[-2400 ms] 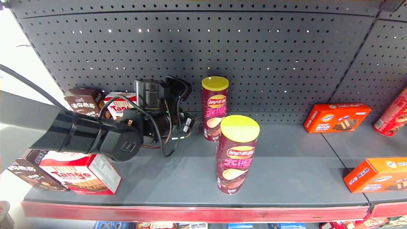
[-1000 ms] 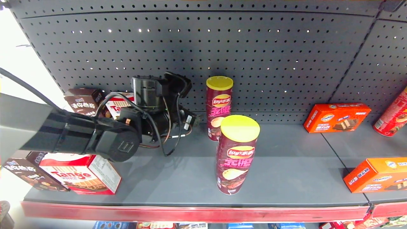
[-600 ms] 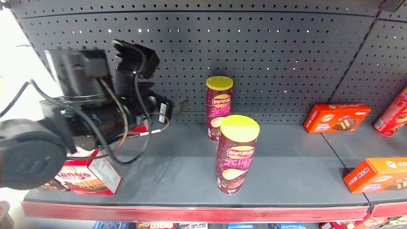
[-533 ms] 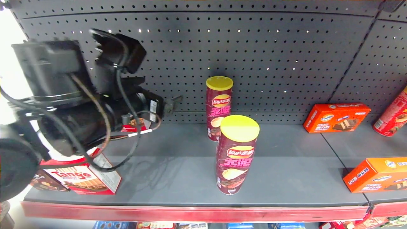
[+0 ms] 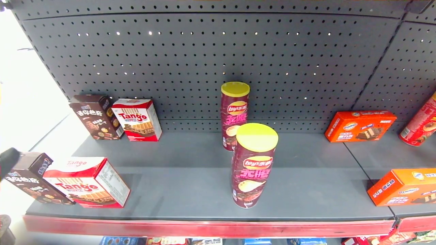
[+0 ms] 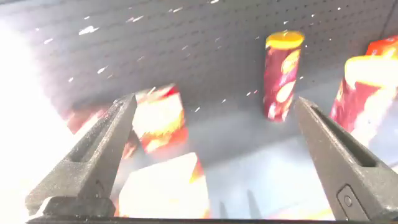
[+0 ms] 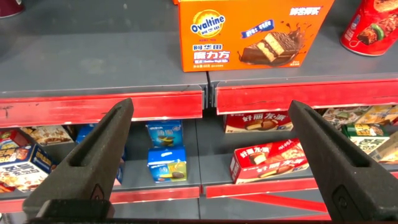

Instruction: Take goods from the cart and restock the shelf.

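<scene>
Two maroon chip cans with yellow lids stand upright on the grey shelf (image 5: 190, 183). The rear can (image 5: 235, 114) is near the pegboard and the front can (image 5: 253, 165) is just in front of it. Nothing touches either. In the left wrist view my left gripper (image 6: 214, 102) is open and empty, held back from the shelf, with the rear can (image 6: 281, 74) and front can (image 6: 367, 87) ahead of it. My right gripper (image 7: 210, 107) is also open and empty. It hangs in front of the red shelf edge (image 7: 155, 102), below an orange box (image 7: 249, 34).
Two wafer boxes (image 5: 138, 119) (image 5: 87, 182) and two dark boxes (image 5: 95, 115) (image 5: 29, 178) stand at the shelf's left. Orange boxes (image 5: 361, 124) (image 5: 403, 187) and a red can (image 5: 420, 126) are at the right. Bare shelf lies between the wafer boxes and the cans. Lower shelves hold several packs (image 7: 165, 155).
My left arm nudged the rear can slightly right, then drew back from it, rose and swung out of the head view to the left. Both cans stay upright.
</scene>
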Controlling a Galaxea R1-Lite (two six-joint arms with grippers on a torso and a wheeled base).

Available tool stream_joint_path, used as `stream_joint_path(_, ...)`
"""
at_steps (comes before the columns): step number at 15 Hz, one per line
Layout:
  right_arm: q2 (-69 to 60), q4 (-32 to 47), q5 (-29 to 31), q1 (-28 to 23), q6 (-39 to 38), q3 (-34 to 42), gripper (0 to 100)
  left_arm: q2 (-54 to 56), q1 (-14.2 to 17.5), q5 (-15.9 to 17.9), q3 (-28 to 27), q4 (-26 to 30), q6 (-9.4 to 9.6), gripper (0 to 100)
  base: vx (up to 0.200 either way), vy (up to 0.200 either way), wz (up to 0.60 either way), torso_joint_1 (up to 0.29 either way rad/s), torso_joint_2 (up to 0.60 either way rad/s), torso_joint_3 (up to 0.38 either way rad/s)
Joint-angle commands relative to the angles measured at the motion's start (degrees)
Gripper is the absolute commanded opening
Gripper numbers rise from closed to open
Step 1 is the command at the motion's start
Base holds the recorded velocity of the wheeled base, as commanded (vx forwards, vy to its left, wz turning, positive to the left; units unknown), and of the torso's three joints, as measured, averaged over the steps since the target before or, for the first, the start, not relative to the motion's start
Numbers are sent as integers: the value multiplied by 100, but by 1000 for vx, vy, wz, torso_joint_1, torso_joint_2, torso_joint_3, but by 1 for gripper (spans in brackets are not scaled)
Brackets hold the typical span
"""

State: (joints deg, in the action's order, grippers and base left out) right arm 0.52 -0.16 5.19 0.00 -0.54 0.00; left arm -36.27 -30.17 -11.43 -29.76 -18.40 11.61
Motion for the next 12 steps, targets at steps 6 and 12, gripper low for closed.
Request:
stream_joint_path(6,9,-2,-1,0,1,0,100,3161,2129,1908,2694,644,-343,100,0,0,0,0,0,0)
stream_joint_path(12,9,-2,-1,0,1,0,100,3627,2991,1899,2976,1629,-378,100,0,0,0,0,0,0)
